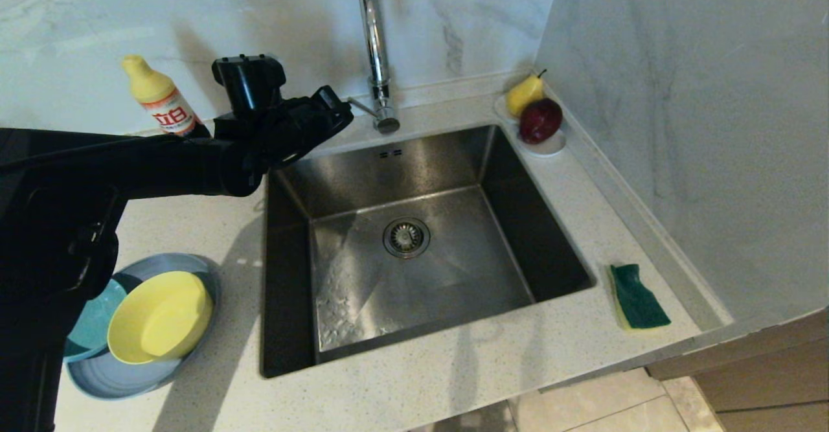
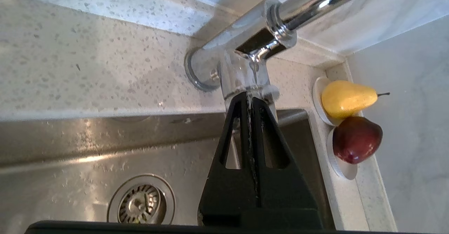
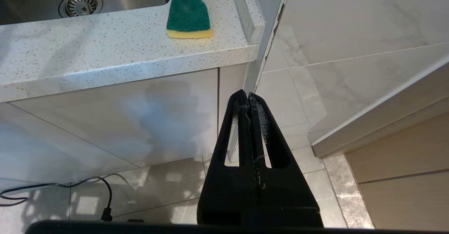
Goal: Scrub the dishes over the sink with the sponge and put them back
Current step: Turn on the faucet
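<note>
Left claw pinched empty at the tap

Left claw [image 2: 249, 99], fingers pressed together on nothing, sits at the tap [image 2: 242, 65] lever. To the left lie the plate [image 1: 123, 374], blue bowl [image 1: 90, 322] and yellow bowl [image 1: 158, 315]. Below is the sink [image 1: 414, 250]. Far right on the table [image 1: 453, 367] lies the sponge [image 1: 638, 296]. Right claw [image 3: 249, 102], likewise pinched empty, hangs beyond the table's front edge.
</note>
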